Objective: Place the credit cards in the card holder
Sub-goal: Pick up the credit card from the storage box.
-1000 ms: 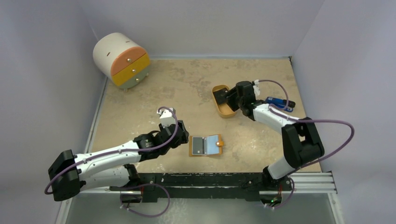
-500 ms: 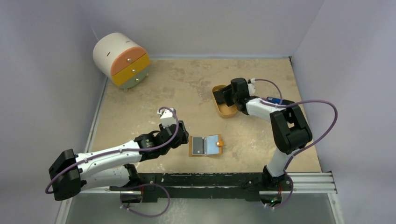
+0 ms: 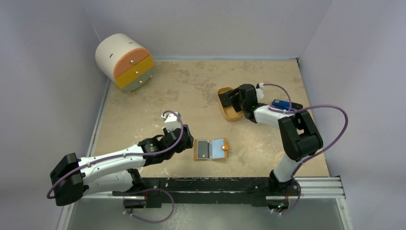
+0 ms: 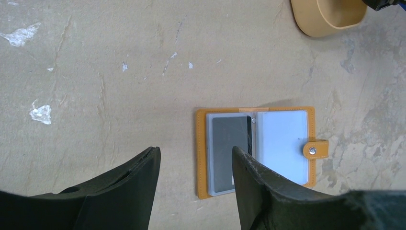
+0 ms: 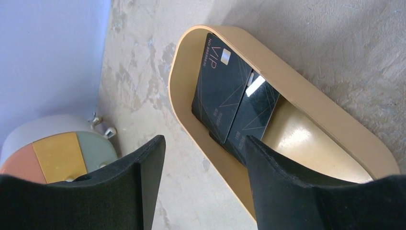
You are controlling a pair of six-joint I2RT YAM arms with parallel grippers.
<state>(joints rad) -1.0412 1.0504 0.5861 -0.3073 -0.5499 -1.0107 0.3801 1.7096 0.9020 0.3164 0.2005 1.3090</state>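
Three credit cards (image 5: 239, 103) to count here: two in the orange oval tray (image 5: 306, 100), one in the card holder (image 4: 282, 143). The VIP card (image 5: 215, 81) leans against the tray's inner wall. It reads "VIP" in reddish letters, with a small silver chip next to them and a line of print too small to read. The second card (image 5: 256, 115) sits right alongside, overlapping it, glossy black with a pale strip at one corner.

The one card holder lies open and flat on the counter (image 3: 167, 91), toward the near edge, well apart from the tray. Its orange cover is down, two pale sleeves face up, and the snap tab sticks out on one side. The third card (image 4: 229, 151), dark grey, fills the sleeve away from the tab.

The left end effector (image 4: 194, 158) hovers just beside the holder, jaws apart, nothing between them. The right end effector (image 5: 206, 143) hangs over the tray's end, jaws spread, gripping nothing.

One blue-and-black gadget (image 3: 286, 104) lies by the right arm. One round drawer unit (image 3: 125, 61) stands in the far-left corner, and the right wrist view shows three fronts: peach, yellow, grey-green.
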